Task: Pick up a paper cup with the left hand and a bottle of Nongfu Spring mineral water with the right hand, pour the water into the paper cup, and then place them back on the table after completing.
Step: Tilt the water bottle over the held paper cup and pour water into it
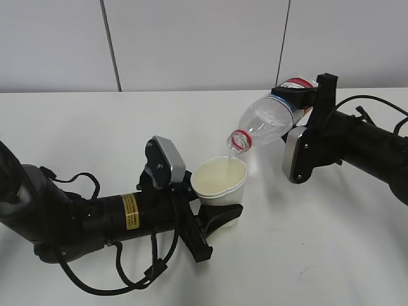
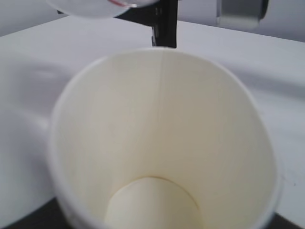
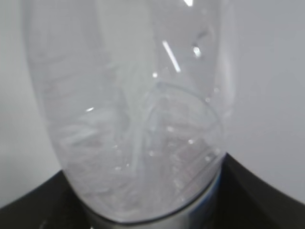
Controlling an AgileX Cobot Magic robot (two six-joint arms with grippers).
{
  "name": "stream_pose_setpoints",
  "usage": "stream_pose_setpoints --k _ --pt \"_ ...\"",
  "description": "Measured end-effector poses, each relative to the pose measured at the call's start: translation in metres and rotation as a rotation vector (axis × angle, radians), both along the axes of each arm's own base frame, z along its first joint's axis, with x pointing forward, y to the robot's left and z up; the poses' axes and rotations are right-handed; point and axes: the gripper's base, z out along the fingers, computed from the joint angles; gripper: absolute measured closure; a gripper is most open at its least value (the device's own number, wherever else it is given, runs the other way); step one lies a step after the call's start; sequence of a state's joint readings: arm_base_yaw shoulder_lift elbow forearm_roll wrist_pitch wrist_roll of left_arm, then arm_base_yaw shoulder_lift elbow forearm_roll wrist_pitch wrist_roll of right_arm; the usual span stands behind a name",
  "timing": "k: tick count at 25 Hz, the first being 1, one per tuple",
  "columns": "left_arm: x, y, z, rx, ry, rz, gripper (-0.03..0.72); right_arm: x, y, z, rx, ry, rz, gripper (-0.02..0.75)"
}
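A: Nearest the lens is the left hand [image 1: 95, 217], low across the front of the desk [image 1: 331, 255], its claw [image 1: 213, 220] clamped round the paper cup [image 1: 218, 185] and holding it upright.

B: And the bottle?

A: The bottle [image 1: 271, 118] sits in the right hand's claw [image 1: 306, 95], gripped near its base and tipped neck-down, so the red-ringed mouth [image 1: 240, 140] hangs just over the cup's far rim. A thin thread of the water [image 1: 229, 159] seems to fall into the cup.

B: How full is the cup?

A: The left wrist view shows the cup's pale inside [image 2: 162, 143] right down to the bottom disc; I can't make out a water level, so I judge the pour barely begun.

B: What makes this step go well?

A: Keep the mouth inside the rim line, since it is close to the edge and a drift outward would spill on the desk. Tilt slowly, because the right wrist view shows the bottle [image 3: 128, 119] mostly air with water gathered low. Hold the cup level and steady.
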State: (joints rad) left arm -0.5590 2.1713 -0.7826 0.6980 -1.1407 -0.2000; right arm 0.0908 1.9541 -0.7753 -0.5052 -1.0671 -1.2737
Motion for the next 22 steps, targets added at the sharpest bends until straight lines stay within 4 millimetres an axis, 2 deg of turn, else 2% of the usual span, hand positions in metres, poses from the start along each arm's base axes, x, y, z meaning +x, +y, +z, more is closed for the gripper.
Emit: stream_pose_setpoints --k 22 --pt "-0.0006 -0.0002 -0.0002 0.003 -0.001 -0.008 0.323 0.0006 -0.001 0.0007 -0.018 -0.019 -0.011 0.274"
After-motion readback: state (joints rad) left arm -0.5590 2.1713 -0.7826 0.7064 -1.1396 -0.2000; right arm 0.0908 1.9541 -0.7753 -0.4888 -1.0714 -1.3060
